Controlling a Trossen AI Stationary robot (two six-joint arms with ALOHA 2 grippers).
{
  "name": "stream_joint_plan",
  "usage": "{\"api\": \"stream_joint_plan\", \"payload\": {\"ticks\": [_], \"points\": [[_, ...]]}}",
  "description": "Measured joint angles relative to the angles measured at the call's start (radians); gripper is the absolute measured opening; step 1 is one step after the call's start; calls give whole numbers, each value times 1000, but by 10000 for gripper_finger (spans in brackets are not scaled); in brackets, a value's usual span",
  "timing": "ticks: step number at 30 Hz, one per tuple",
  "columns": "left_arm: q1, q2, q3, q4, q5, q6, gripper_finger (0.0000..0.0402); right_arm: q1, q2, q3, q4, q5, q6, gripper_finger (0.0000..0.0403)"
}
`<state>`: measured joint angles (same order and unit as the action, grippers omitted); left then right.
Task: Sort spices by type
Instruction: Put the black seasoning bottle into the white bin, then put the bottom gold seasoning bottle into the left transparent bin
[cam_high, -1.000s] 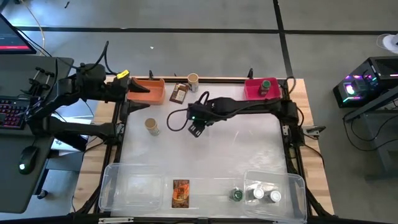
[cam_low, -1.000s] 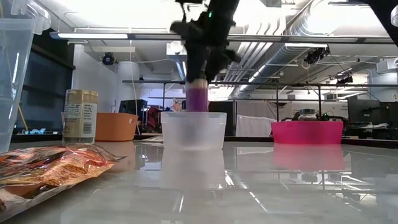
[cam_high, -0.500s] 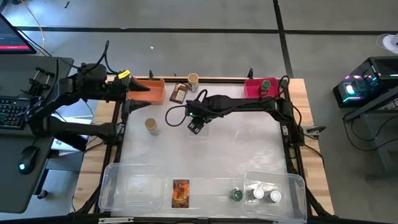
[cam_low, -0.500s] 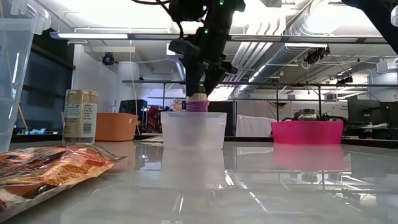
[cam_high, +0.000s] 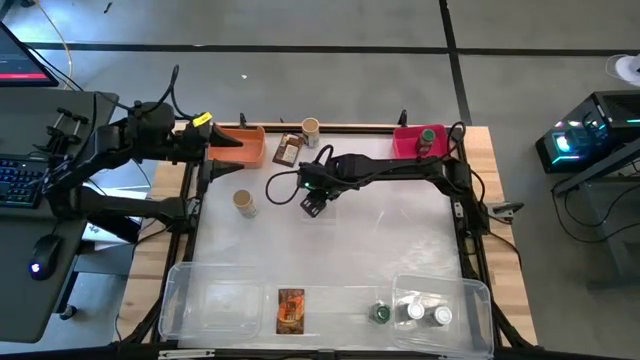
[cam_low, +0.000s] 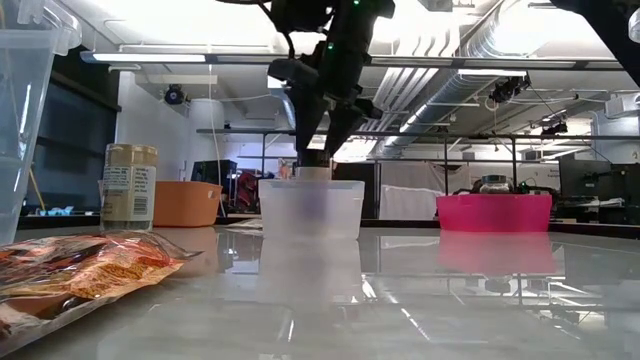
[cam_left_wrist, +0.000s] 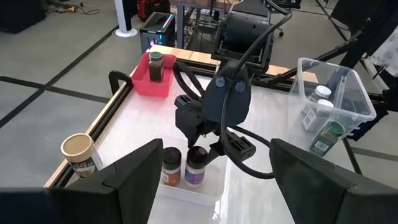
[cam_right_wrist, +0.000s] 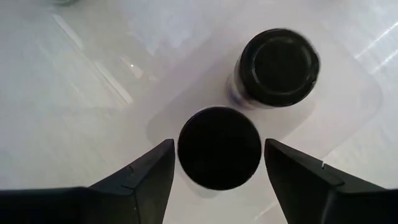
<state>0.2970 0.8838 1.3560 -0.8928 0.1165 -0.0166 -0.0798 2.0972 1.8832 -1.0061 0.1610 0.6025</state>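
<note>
1. Two dark-capped jars (cam_right_wrist: 219, 147) stand side by side in a small clear tub (cam_left_wrist: 186, 194) near the middle of the surface (cam_high: 390, 240), slightly toward 11 o'clock in the high view. The left wrist view shows one with an orange-brown label (cam_left_wrist: 171, 168) and one with a purple label (cam_left_wrist: 196, 169); the right wrist view shows only their black caps from above.
2. The right gripper (cam_right_wrist: 214, 165) hangs directly over this tub, its fingers spread apart on either side of the nearer cap without touching it, released.
3. In the low view the tub (cam_low: 311, 208) is frosted, so only a jar top shows above its rim.
4. The pink bin (cam_high: 412, 147) at 1 o'clock holds a green-capped jar (cam_high: 427, 138).
5. The orange bin (cam_high: 240, 146) at 11 o'clock has the left gripper (cam_high: 203, 126) waiting at its edge, fingers spread and empty.
6. The large clear tub (cam_high: 476, 300) at 5 o'clock holds two white-capped jars (cam_high: 428, 314); a green-capped jar (cam_high: 381, 314) stands just outside it.
7. A tan-capped jar (cam_high: 243, 203) stands at 9 o'clock, another (cam_high: 310, 128) at 12 o'clock beside a brown packet (cam_high: 288, 151); an orange packet (cam_high: 290, 310) lies at 6 o'clock.
</note>
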Motion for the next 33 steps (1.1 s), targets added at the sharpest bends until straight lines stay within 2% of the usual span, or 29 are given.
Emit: {"api": "stream_joint_plan", "payload": {"ticks": [4, 11, 16, 20, 25, 27, 30, 33], "points": [[0, 4, 0, 0, 0, 1, 282, 0, -13, 0, -7, -52, 0, 247], [0, 17, 0, 0, -31, -3, 282, -28, -144, 0, -13, -69, -13, 248], [0, 61, 0, -20, -51, -159, 282, -67, -261, 1, -25, -10, -26, 248], [0, 123, 0, -202, -77, -255, 282, -78, -319, 1, -63, 33, -46, 248], [0, 211, -2, -485, -295, -423, 282, -78, -351, 1, -148, 48, -85, 248], [0, 245, -2, -555, -330, -474, 282, -78, -351, 1, -193, 44, -87, 248], [0, 291, -2, -582, -331, -502, 282, -77, -347, 1, -250, 18, -87, 248], [-8, 327, -2, -527, -315, -507, 282, -77, -340, 1, -280, -2, -88, 248]]}}
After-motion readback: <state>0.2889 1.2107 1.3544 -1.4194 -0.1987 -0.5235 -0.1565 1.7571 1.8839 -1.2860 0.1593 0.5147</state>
